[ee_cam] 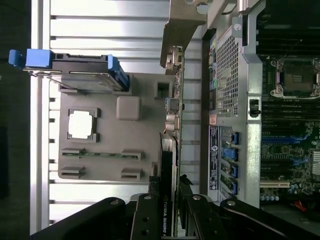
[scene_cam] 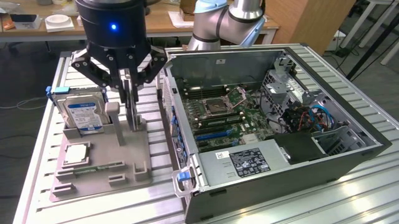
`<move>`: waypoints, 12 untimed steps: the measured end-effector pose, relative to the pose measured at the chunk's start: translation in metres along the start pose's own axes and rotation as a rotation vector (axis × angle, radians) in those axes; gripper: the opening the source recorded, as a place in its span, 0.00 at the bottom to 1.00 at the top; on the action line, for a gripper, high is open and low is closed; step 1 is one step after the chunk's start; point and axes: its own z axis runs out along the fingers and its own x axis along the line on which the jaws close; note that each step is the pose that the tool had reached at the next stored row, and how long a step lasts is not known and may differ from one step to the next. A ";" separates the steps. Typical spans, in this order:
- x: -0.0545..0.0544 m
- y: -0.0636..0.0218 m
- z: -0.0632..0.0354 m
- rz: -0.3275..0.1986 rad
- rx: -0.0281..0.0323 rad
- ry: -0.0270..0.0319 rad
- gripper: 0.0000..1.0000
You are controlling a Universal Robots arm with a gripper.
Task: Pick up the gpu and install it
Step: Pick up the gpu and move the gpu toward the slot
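The gpu (scene_cam: 132,116) is a thin dark card standing on edge in the grey holder block (scene_cam: 103,154), just beside the open computer case (scene_cam: 349,156). My gripper (scene_cam: 127,96) reaches straight down over it with a finger pressed to each flat side, shut on the card's upper part. In the wrist view the gpu (ee_cam: 170,150) appears edge-on, running out from between the black fingers (ee_cam: 146,215), with my gripper (ee_cam: 168,184) closed around it. Its lower end still sits at the holder block (ee_cam: 107,150).
A hard drive (scene_cam: 84,114) with a blue-white label stands in the holder beside the card. A silver chip (scene_cam: 74,154) and a green memory stick (scene_cam: 93,168) lie on the block. Inside the case the motherboard (scene_cam: 218,116) shows blue slots (scene_cam: 215,135).
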 end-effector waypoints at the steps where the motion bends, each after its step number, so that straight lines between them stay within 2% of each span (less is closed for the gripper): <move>1: 0.000 0.0001 -0.0017 0.000 0.0000 0.0000 0.26; 12: 0.000 0.0008 -0.0121 0.000 -0.0001 -0.0001 0.26</move>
